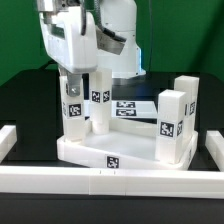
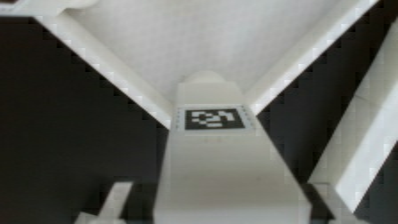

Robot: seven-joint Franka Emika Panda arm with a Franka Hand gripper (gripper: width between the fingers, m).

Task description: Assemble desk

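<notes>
On the black worktop (image 1: 25, 100) sits the tabletop (image 1: 90, 152), upside down, with three legs standing in it: two at the exterior view's right and one (image 1: 99, 103) near the middle. A fourth leg (image 1: 73, 103) is clamped in the claw (image 1: 73, 74) over the near-left corner, seemingly not yet seated.

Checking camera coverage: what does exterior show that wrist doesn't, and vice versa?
Exterior only: the arm, the tabletop with legs standing on it, including the tall leg at the exterior view's right, the marker board and the border rail. Wrist only: the tag on the gripped leg's side face, seen from above. Both: the gripper shut on that leg.
</notes>
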